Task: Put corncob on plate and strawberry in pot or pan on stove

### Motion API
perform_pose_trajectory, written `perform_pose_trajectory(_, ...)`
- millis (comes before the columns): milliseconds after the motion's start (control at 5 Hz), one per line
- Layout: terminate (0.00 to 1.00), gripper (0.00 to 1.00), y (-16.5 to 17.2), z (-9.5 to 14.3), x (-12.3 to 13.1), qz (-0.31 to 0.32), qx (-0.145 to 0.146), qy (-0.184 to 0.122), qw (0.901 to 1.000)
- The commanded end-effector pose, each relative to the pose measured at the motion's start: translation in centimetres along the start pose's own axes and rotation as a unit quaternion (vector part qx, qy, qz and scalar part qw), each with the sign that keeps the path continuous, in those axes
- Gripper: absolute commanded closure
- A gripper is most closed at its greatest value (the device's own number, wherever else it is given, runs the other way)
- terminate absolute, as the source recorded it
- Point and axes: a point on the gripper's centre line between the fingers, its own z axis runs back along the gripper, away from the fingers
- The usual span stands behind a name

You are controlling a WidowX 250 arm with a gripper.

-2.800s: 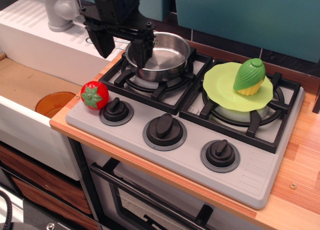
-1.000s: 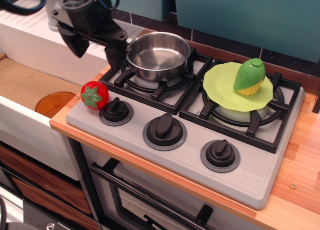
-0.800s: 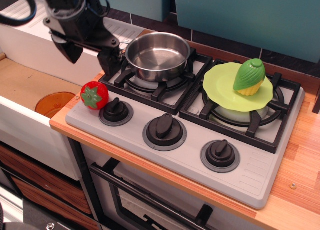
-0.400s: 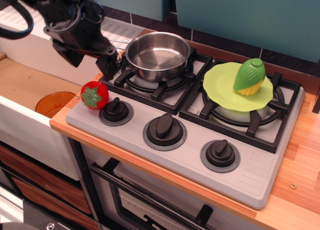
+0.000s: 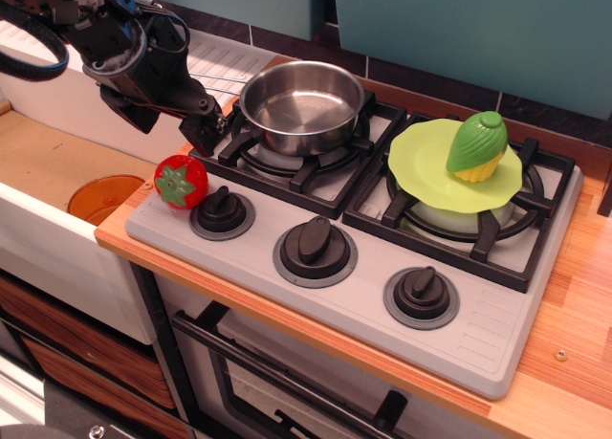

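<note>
Spread wide and empty, the gripper [image 5: 172, 117] hangs above and a little behind the strawberry [image 5: 181, 181], its two black fingers pointing down toward the front left corner of the stove [image 5: 478, 339]. The strawberry sits on the grey panel just beside the leftmost knob [image 5: 221, 209], leaf cap facing the camera. The corncob [image 5: 476, 146] already lies on the plate [image 5: 421, 166] over the right burner, so that half of the task looks done; what remains is the strawberry.

To do this well, the gripper should come straight down with one finger on each side of the fruit, close on its widest part, then lift clear before swinging to the pot [image 5: 301, 102] on the left burner. The fruit is glossy and rounded, so a low, centred pinch seems safer than a grip near the cap.

The knob and the burner grate [image 5: 287, 166] crowd the right side; the near finger has little room there. The pot rim must be cleared on the way over. An orange dish [image 5: 103, 197] lies in the sink [image 5: 38, 171] to the left, out of the path.
</note>
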Motion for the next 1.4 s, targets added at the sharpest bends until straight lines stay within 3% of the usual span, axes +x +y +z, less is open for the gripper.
perform_pose_trajectory(0, 0.0, 0.0, 0.3, -0.9, -0.3, 0.001, 0.002, -0.013, 0.9999)
perform_pose_trajectory(800, 0.0, 0.0, -1.0, -2.6, -2.7, 0.018, -0.006, -0.023, 0.9996)
perform_pose_trajectory(1000, 0.0, 1.0, -1.4, -2.8, -2.8, 0.028, -0.007, -0.019, 0.9994)
perform_pose_trajectory(1200, 0.0, 1.0, -1.7, -1.9, -2.3, 0.026, -0.01, 0.0, 0.9996)
